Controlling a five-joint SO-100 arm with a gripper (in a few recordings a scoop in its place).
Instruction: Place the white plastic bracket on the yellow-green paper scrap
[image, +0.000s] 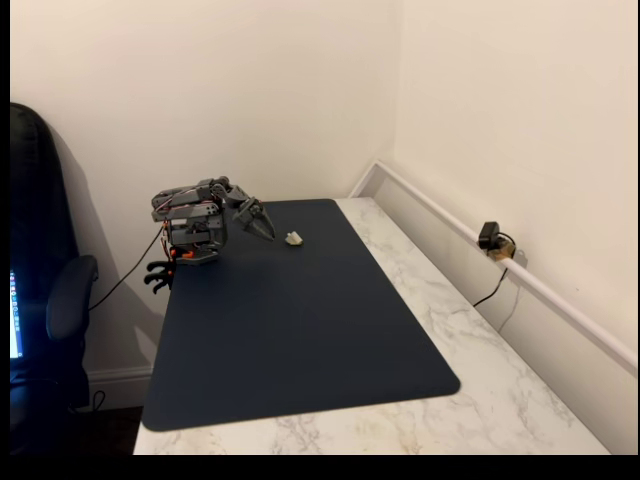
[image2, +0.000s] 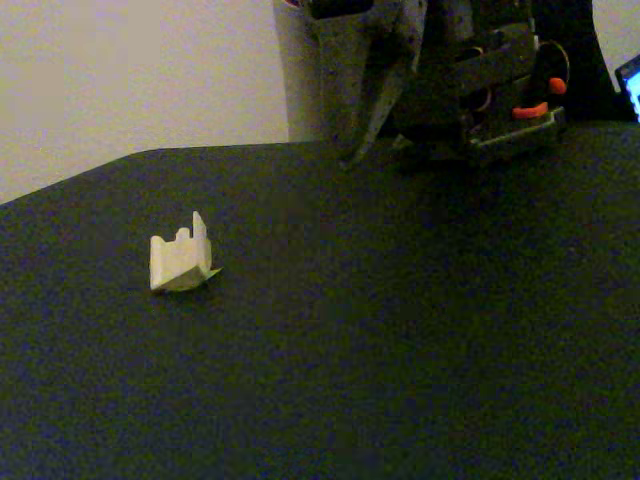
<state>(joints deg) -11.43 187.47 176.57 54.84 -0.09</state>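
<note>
1 white plastic bracket (image2: 179, 261) on dark mat (image: 300, 330), seemingly over 1 yellow-green paper scrap (image2: 208, 274), end effector (image: 266, 229) clenched, empty

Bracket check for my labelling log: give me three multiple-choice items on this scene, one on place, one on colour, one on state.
1. The white plastic bracket lies: A on the mat; B on bare marble; C in the tool.
2. The mat is: A red; B dark blue; C white.
3. The bracket is: A gripped; B free, apart from the tool; C under a hand.
Key: 1A, mat surrounds it; 2B, the wider fixed view shows it; 3B, bare mat separates them.
</note>
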